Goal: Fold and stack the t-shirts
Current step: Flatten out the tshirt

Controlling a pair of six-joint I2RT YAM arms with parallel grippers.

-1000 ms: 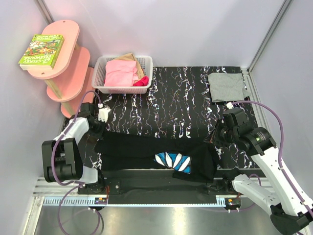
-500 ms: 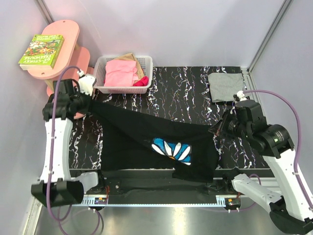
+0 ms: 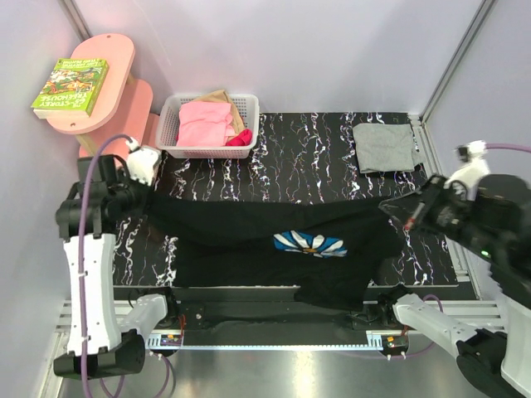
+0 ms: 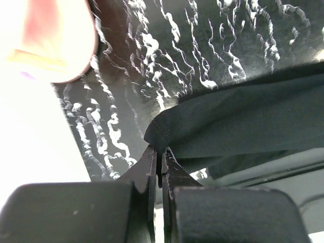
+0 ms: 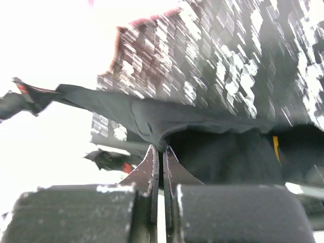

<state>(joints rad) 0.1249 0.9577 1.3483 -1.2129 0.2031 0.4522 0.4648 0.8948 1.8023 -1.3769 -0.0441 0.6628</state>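
The black t-shirt (image 3: 249,228) with a blue-and-white flower print (image 3: 311,243) hangs stretched above the table between both arms. My left gripper (image 3: 152,199) is shut on its left corner, and the pinched black cloth (image 4: 212,121) runs off to the right from the left gripper (image 4: 161,153). My right gripper (image 3: 404,210) is shut on the shirt's right corner; its wrist view shows the hem (image 5: 167,132) pinched between the right gripper (image 5: 163,150). The shirt's lower part sags over the table's front edge. A folded light grey t-shirt (image 3: 384,147) lies at the back right of the table.
A white basket (image 3: 173,118) holding pink and red clothes stands at the back left of the black marbled table (image 3: 299,157). A pink shelf unit (image 3: 104,99) with a book (image 3: 71,85) on top stands to the left. Grey walls close in the cell.
Both arms have lifted and drawn apart, pulling the black t-shirt taut. The right gripper has moved right and up; the shirt, bunched at the front before, now spans the table in the air.
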